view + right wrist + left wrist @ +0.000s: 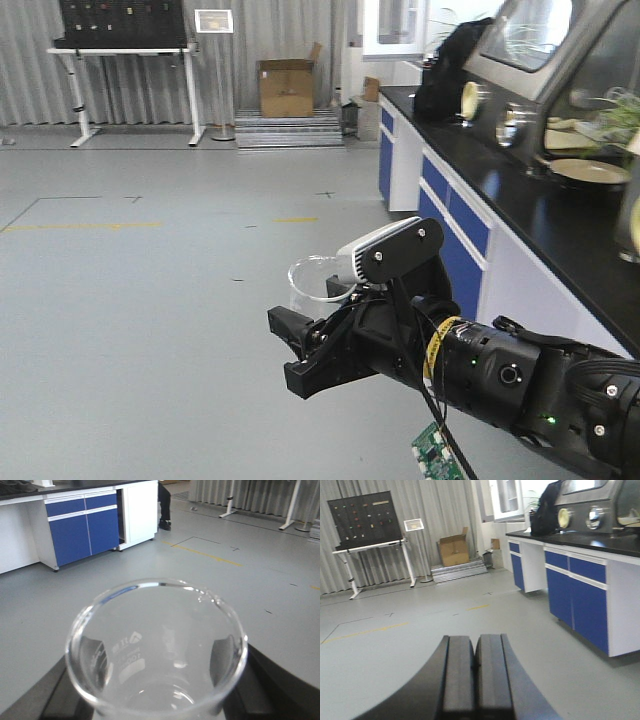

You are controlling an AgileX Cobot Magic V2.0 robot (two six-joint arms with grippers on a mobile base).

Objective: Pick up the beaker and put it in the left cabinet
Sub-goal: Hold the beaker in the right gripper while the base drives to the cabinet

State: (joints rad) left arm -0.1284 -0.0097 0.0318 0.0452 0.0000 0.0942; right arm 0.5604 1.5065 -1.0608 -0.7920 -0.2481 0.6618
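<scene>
We see the beaker [157, 630], smooth clear glass with a round flared rim, clamped in the right gripper [159, 672]. Dark pads [223, 655] press it at 3 and 9 o'clock. Its base is cut off at 6 o'clock. The left gripper [475, 652] is closed and holds nothing.

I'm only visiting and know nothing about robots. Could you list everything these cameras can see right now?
beaker: one, clear glass, held in the right tool
pegboard: one, black, on a white stand by the far curtain
cardboard box: one, brown, on a grey metal stack by the curtain
lab bench: one in the front view, black top, blue doors, right side
bag: one, black, far end of the bench
glovebox: one, grey, on the bench
floor tape: yellow, on the grey floor
right tool: black, shut on the beaker
left tool: black, shut, empty
</scene>
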